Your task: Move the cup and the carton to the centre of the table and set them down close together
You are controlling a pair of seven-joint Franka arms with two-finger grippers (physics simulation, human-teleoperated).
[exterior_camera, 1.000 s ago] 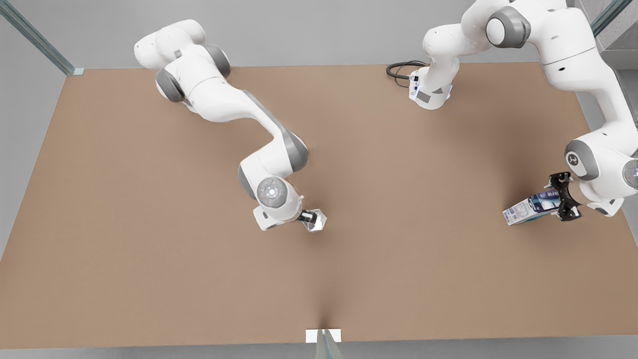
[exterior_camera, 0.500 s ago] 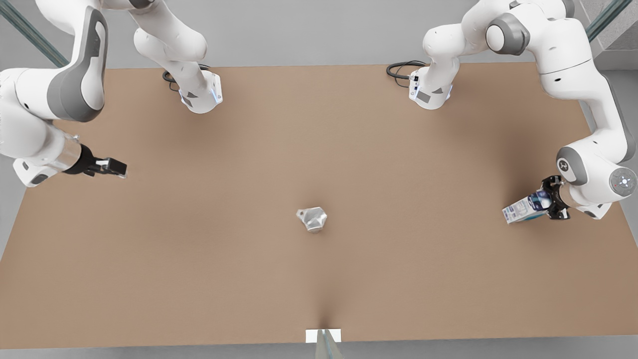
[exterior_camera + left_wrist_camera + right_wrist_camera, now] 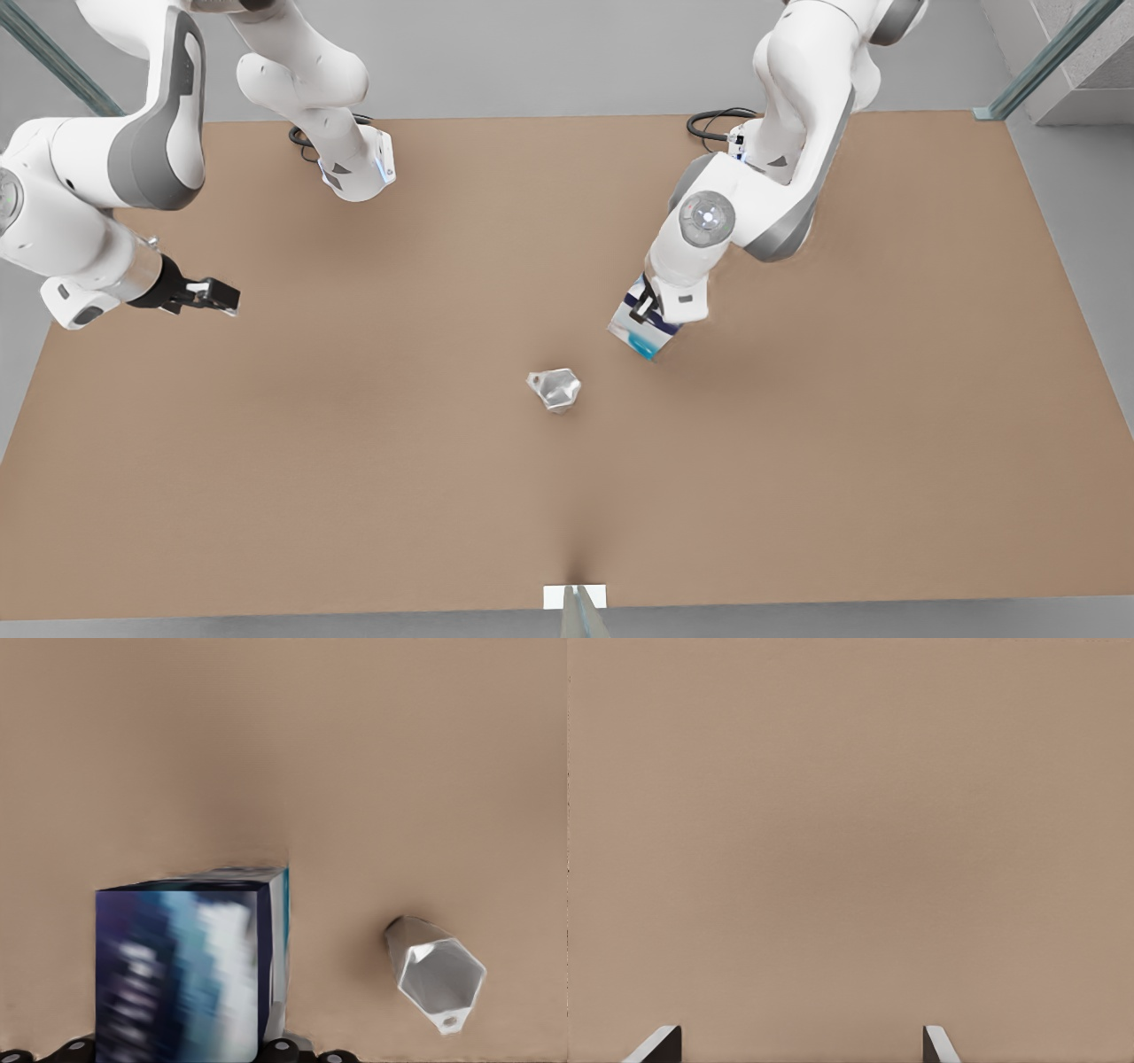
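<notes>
well off to the cup's front-view left, the right gripper [image 3: 221, 297] waits with jaws spread and empty. the cup [image 3: 555, 389] stands at mid-table [image 3: 354, 461]. just beside it, the left gripper [image 3: 645, 306] pinches the carton [image 3: 644, 335]; next, lower and release it there.

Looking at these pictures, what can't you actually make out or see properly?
- Lettering on the carton: smeared in the left wrist view.
- Whether the carton touches the table: front view, the left hand and arm cover its top.
- Inside of the cup: too small in front view.
- Right arm: cut off by the picture's edge; fingers apart.
</notes>
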